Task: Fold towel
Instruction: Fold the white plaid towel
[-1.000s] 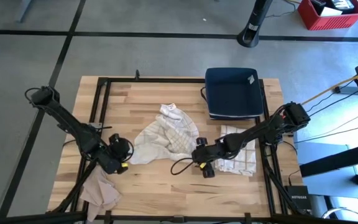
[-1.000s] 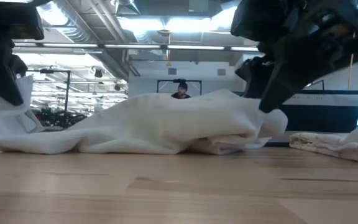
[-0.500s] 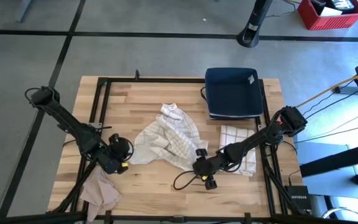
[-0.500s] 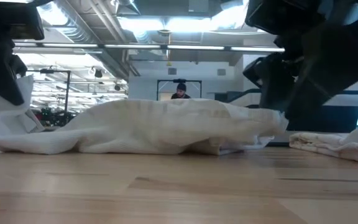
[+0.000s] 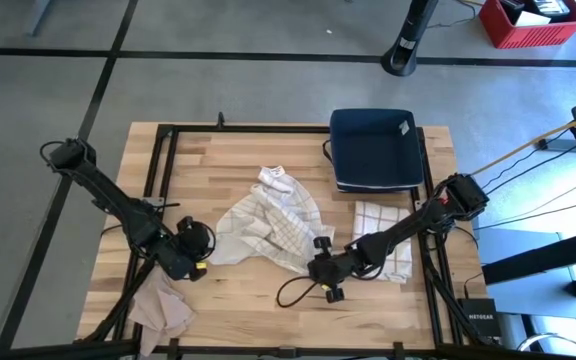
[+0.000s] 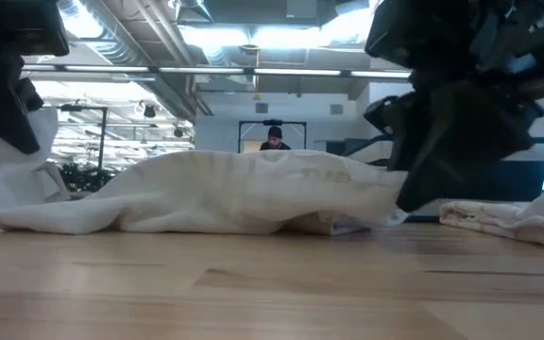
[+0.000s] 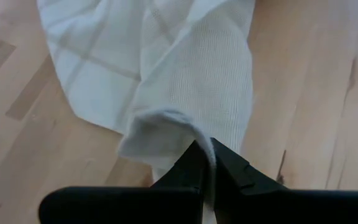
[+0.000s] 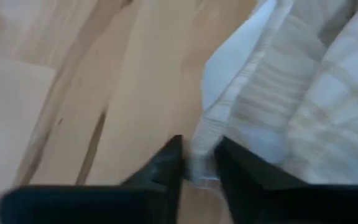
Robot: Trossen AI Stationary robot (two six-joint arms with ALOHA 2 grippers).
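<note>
Moved since a second ago: your right gripper (image 5: 320, 272) has moved a little toward the front of the table and now sits at the near right edge of the checked towel (image 5: 268, 228); the towel's hump, seen from table height, has sunk flatter, and the left arm has not shifted.
Towel: you have it rumpled in the middle of the wooden table (image 5: 238, 160), spread between the two grippers, with a bunched knot at its far end. From the low view it lies as one long low mound (image 6: 244, 194).
Right gripper: in its wrist view the towel's hemmed edge (image 8: 199, 149) sits between the two dark fingers (image 8: 166, 163), which stand narrow on either side of it. You cannot tell from these pictures whether they have clamped the cloth yet.
Left gripper: your left gripper (image 5: 190, 252) is at the towel's near left corner, fingers pinched together on a fold of the cloth (image 7: 179, 124) that curls up right at the fingertips (image 7: 194, 165).
Folded cloth: a second checked cloth (image 5: 386, 252), already folded flat, lies on the right side of the table, partly under the right arm.
Blue bin: a dark blue bin (image 5: 373, 150) stands at the far right of the table, just beyond that folded cloth.
Tan cloth: a tan cloth (image 5: 160, 305) hangs at the front left edge, below the left gripper.
Room: a person (image 6: 273, 138) shows far behind the table in the low view.
</note>
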